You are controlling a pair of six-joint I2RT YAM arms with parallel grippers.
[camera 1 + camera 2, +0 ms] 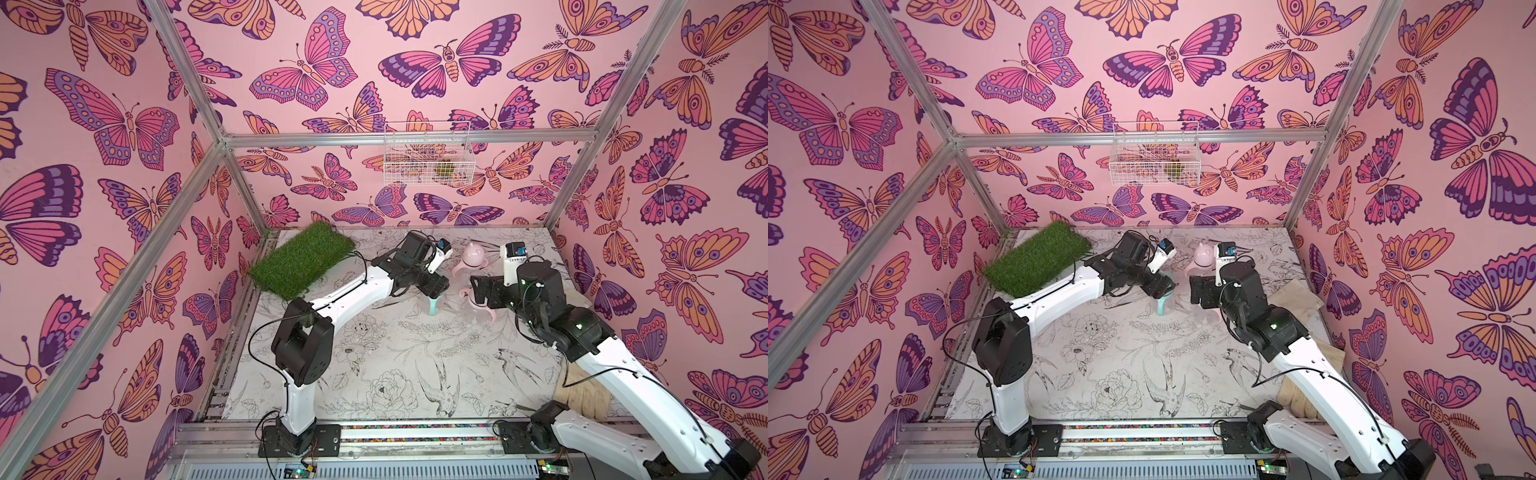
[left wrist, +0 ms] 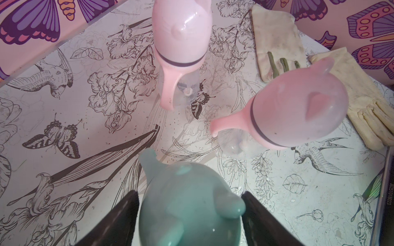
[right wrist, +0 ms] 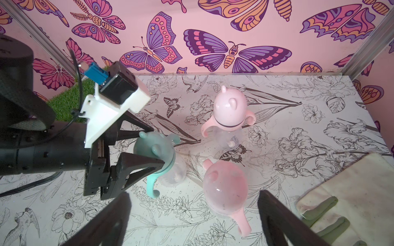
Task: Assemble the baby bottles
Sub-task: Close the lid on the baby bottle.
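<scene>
Arms hid most of the teal bottle (image 1: 432,306) in both top views; the wrist views showed my left tool (image 3: 158,147) straddling it, grip unclear. My right tool (image 3: 194,193) stood wide.

Two arms angled toward each other, left arm (image 1: 349,293) reaching forward with elbow raised, left gripper (image 3: 158,147) held low and level, jaws parted, right arm (image 1: 615,361) stretched forward, right gripper (image 3: 194,192) tilted well off vertical, jaws spread wide.
</scene>
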